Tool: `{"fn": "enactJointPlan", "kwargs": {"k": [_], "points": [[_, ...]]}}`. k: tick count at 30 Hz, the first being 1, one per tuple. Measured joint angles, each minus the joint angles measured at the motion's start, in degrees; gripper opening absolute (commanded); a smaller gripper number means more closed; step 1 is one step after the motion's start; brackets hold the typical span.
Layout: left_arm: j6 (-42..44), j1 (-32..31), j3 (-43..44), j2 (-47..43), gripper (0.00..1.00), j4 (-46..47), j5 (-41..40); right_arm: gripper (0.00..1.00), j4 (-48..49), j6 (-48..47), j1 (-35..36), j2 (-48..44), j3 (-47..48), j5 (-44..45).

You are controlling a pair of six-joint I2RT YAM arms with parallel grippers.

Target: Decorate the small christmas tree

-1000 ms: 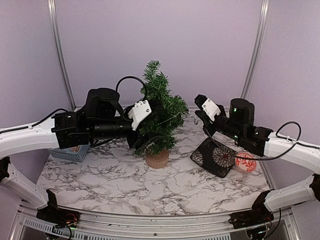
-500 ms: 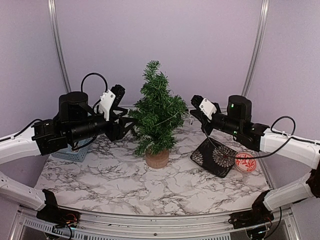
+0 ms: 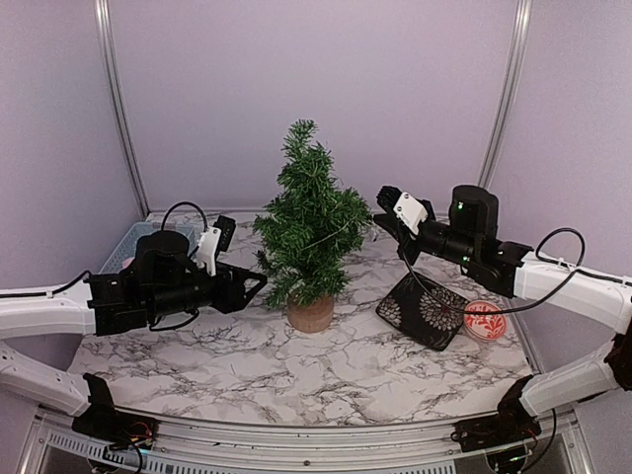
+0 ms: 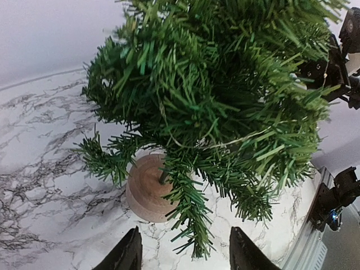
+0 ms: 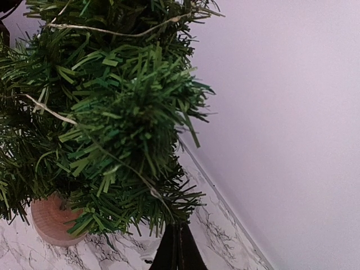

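Tree [image 3: 311, 232]: stood upright mid-surface [image 3: 237, 365], toward 12 o'clock.
Left fingers [image 4: 128, 254]: spread apart, nothing gripped, held at the tree's 9 o'clock.
Right fingers [image 5: 171, 250]: clenched on a thin wire [image 5: 151, 191], at the tree's 3 o'clock.

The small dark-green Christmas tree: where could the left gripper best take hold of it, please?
Probably the round tan wooden base, approached low from the left, where the left gripper hovers open. It is the only firm part; the bristly green branches, strung with thin wire, would give.
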Motion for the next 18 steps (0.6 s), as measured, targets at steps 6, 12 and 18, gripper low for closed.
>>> {"fn": "enactJointPlan", "kwargs": {"k": [6, 12, 18], "points": [[-4.24, 0.00, -1.03, 4.50, 0.54, 3.37, 1.97, 0.00, -0.02, -0.26, 0.00, 0.00, 0.00, -0.09], [-7.04, 0.00, -1.03, 9.25, 0.43, 6.43, 4.13, 0.00, -0.50, -0.85, 0.00, 0.00, 0.57, -0.13], [-8.83, 0.28, -1.03, 11.43, 0.18, 6.86, 4.17, 0.00, -0.85, -1.14, 0.00, 0.00, 1.66, -0.20]]}}
